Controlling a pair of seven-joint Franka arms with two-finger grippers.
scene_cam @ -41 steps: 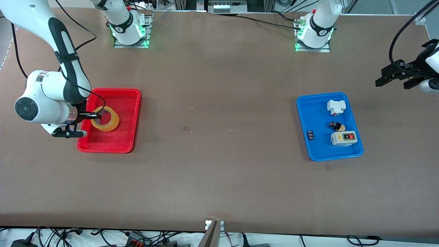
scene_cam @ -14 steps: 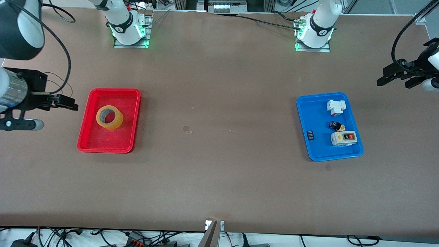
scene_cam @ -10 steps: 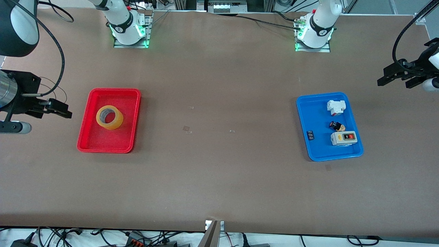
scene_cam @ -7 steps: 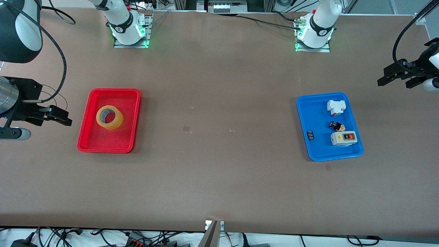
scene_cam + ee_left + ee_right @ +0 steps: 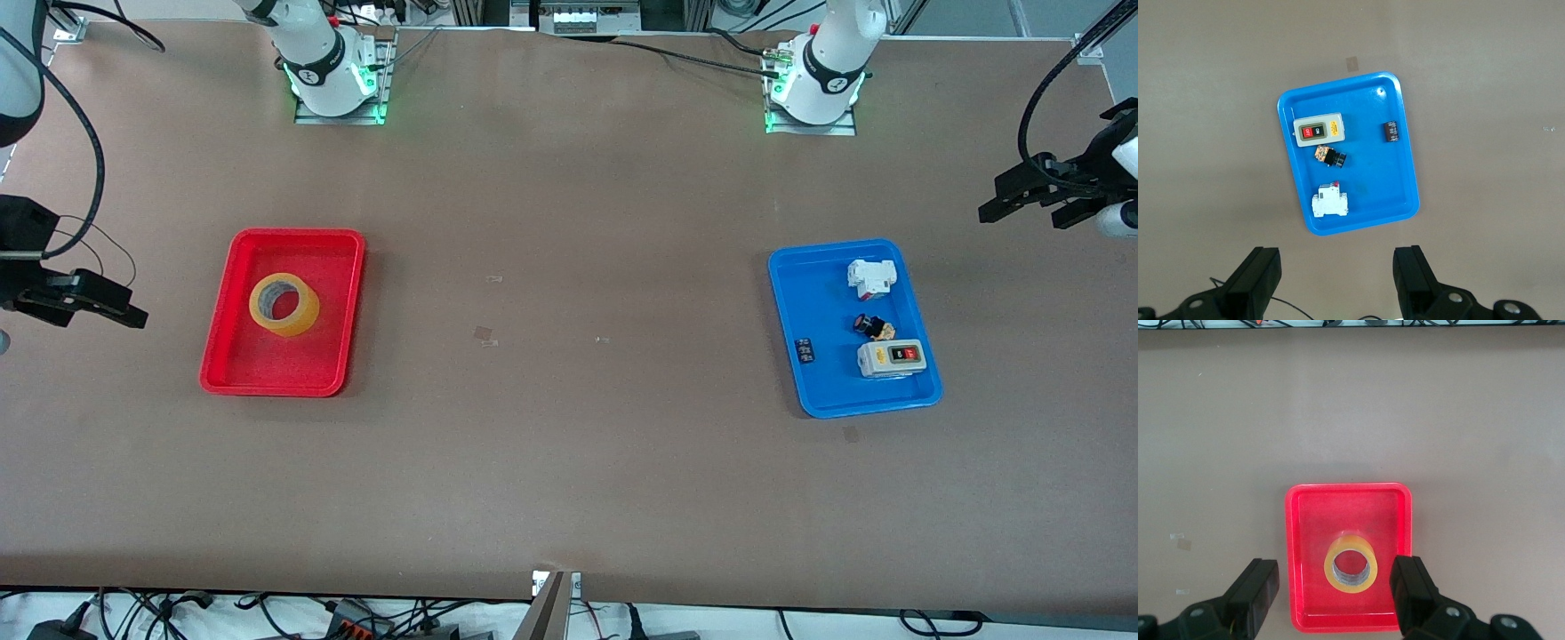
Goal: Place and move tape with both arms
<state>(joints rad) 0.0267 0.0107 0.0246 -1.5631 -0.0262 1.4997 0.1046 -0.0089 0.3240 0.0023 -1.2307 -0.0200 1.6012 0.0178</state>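
Tape point(image 5: 284, 305) lies flat, hole up, in red tray point(image 5: 267, 378) toward right arm's end of table; right gripper point(image 5: 89, 300), at tray's 9 o'clock, and waiting left gripper point(image 5: 1022, 197), at 1 o'clock of blue tray point(image 5: 787, 293), both fingers wide apart, holding nothing, prob. parked clear.

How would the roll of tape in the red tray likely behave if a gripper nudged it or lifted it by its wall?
The tape lies flat, hole up, in the red tray, so a nudge would probably slide it, not roll it. Its thick ring looks stiff enough to pinch. The glossy surface may be slippery.
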